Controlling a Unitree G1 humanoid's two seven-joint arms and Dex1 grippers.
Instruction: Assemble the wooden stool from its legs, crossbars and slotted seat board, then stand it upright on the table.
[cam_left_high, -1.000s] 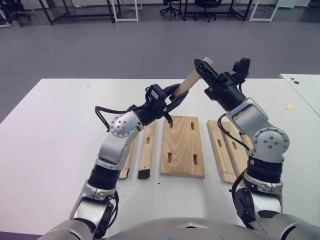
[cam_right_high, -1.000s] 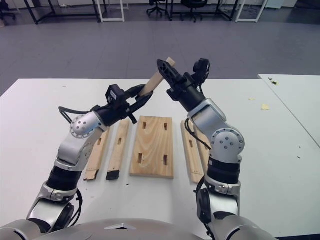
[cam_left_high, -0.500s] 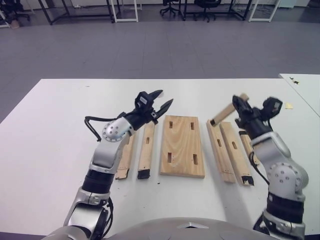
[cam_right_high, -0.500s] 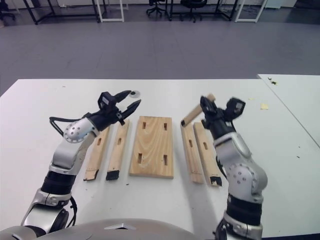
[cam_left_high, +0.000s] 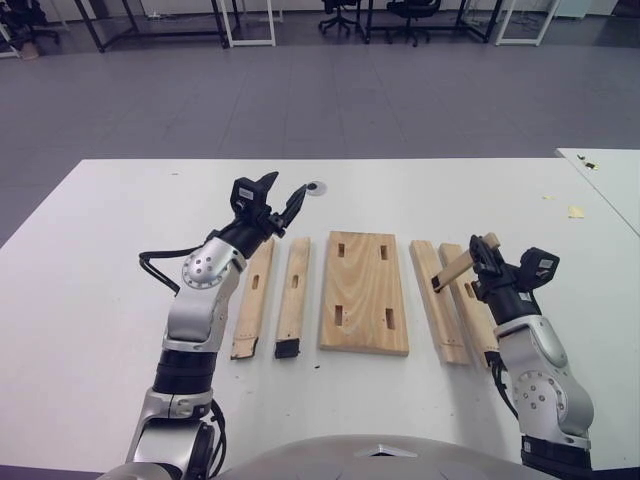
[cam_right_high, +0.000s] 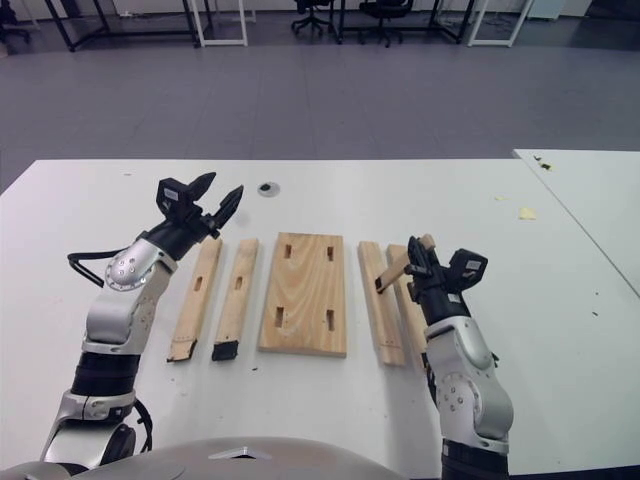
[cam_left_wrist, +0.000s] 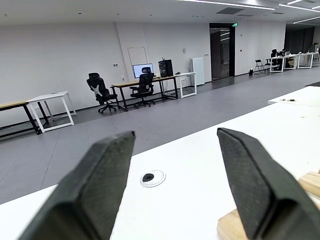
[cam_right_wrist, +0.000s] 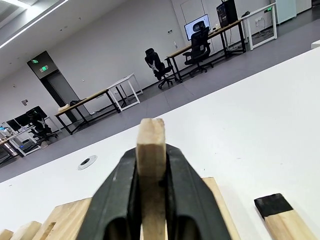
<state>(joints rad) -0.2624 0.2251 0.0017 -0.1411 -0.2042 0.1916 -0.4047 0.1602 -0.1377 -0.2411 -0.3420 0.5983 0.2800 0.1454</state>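
The seat board (cam_left_high: 365, 290) (pale wood, four slots) is laid flat at mid-table. Two slotted left legs (cam_left_high: 293, 293) are laid beside it, and two right legs (cam_left_high: 437, 305) opposite. A crossbar (cam_left_high: 455, 268) is held tilted above the right legs by the right gripper (cam_left_high: 483, 262).

Pale bare wood, matt and finely grained, on the seat board (cam_left_high: 364, 292) at the middle of the frame, on the slats (cam_left_high: 293, 290) lying to either side of it and on the short stick (cam_left_high: 460, 266) clamped in the right gripper (cam_left_high: 487, 262) at the lower right, with dull black caps (cam_left_high: 287, 349) on the near ends of some slats. Smooth white table (cam_left_high: 100, 260) with a soft, low sheen all around the wood. Matt black plastic with a fine grainy texture on the fingers (cam_left_wrist: 85, 195) of the left gripper (cam_left_high: 287, 183) at the upper left of the wood, equally dark and dull on the right one.
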